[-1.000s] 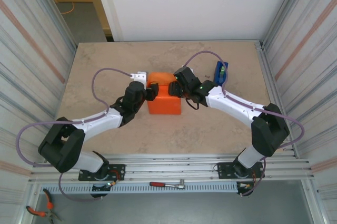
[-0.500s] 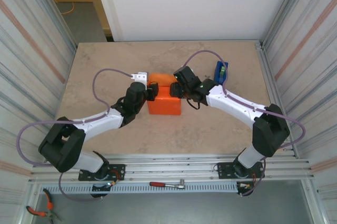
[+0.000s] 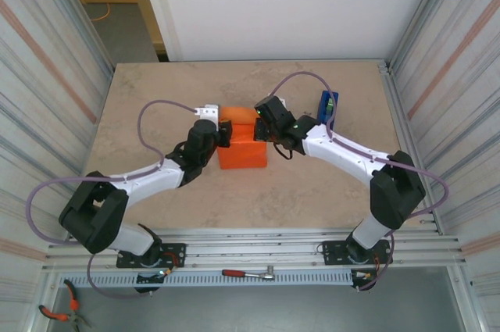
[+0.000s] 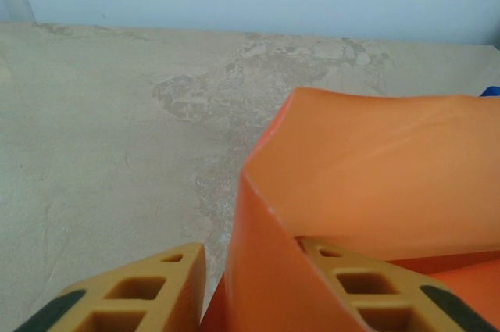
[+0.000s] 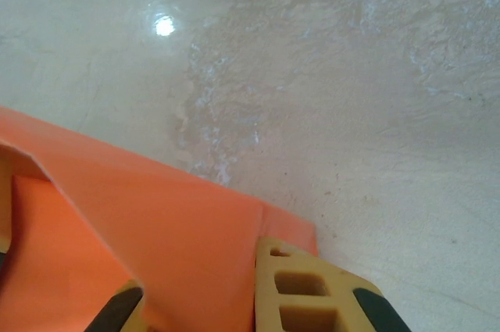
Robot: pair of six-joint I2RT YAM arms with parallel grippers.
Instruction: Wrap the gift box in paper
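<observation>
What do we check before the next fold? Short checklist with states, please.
1. Right gripper clamped on the paper: ok, shut on an orange flap.
2. Left gripper clamped on its flap: not ok, the fingers straddle a raised flap and a gap shows beside one finger.
3. Gift box centred inside the wrap: cannot tell, the paper covers it.
4. Blue tape dispenser out of the fold's way: ok, it stands apart, to the right of the bundle.
5. Bundle placement on the table: ok, well inside the edges.
</observation>
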